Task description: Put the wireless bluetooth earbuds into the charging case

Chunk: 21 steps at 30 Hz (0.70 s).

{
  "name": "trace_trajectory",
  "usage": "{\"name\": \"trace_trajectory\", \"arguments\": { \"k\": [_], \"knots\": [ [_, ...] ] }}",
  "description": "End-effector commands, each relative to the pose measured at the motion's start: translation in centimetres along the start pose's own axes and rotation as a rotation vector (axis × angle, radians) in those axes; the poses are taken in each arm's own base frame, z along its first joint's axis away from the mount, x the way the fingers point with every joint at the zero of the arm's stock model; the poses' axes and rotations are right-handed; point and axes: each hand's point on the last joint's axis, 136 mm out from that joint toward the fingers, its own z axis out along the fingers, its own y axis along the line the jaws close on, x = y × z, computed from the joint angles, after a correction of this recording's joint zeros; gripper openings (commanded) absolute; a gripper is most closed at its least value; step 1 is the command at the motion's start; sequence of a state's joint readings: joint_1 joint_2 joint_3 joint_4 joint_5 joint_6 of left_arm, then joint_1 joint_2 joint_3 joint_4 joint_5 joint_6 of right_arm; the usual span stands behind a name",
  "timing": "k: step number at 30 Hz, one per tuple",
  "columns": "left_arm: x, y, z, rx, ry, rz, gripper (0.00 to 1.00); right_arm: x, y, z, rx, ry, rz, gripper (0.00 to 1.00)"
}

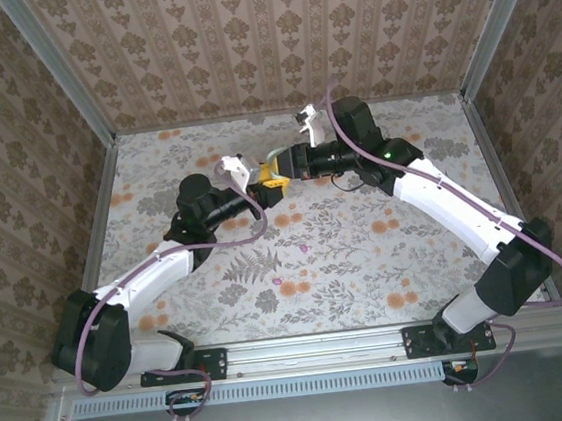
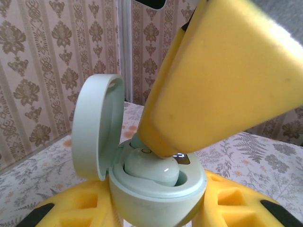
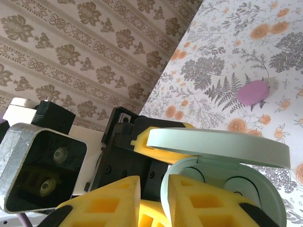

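Got an open mint charging case (image 2: 158, 196) pinched in the left gripper (image 2: 152, 213), squeezed between its two yellow fingers (image 2: 61, 208), with the lid (image 2: 96, 127) flipped up on the left of that gripper. Can see one mint earbud (image 2: 151, 171) sitting in the case's well, just above and between those fingers. Pressing onto that bud from the upper right: a fat yellow finger (image 2: 222, 75) of the right gripper (image 3: 154, 185), tip touching it. Over on the right wrist view, seeing that gripper's own fingers with a narrow gap, sat right in front of the case and just below the raised lid. Honestly can't tell whether pinching something tiny or just slightly spread. Also spotting a flat pink spot on the flowery table (image 3: 236, 42), well beyond the right gripper's fingertips, off to the right, touching neither gripper. From the top camera, looks like both grippers meeting nose to nose above the middle of the table.
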State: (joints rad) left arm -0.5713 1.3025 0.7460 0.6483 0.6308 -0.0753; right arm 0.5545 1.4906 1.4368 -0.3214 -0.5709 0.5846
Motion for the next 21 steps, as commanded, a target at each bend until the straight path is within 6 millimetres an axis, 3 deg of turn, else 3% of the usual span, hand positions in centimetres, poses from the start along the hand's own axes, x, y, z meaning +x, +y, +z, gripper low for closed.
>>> {"name": "trace_trajectory", "arguments": {
  "k": [1, 5, 15, 21],
  "knots": [
    [-2.5, -1.1, 0.1, 0.051, -0.070, 0.043, 0.31, 0.6, 0.3, -1.6, 0.027, -0.030, -0.002, 0.27],
    [-2.4, -1.2, 0.3, 0.065, -0.066, 0.056, 0.31, 0.1, 0.3, -4.1, 0.072, -0.107, -0.013, 0.32],
    [-2.2, -2.0, 1.0, 0.123, -0.070, 0.075, 0.30, -1.2, -3.8, -10.4, 0.157, -0.279, 0.158, 0.50],
    [-2.3, -2.8, 1.2, 0.150, -0.070, 0.071, 0.30, -2.1, -5.6, -12.3, 0.112, -0.323, 0.283, 0.52]
  ]
}}
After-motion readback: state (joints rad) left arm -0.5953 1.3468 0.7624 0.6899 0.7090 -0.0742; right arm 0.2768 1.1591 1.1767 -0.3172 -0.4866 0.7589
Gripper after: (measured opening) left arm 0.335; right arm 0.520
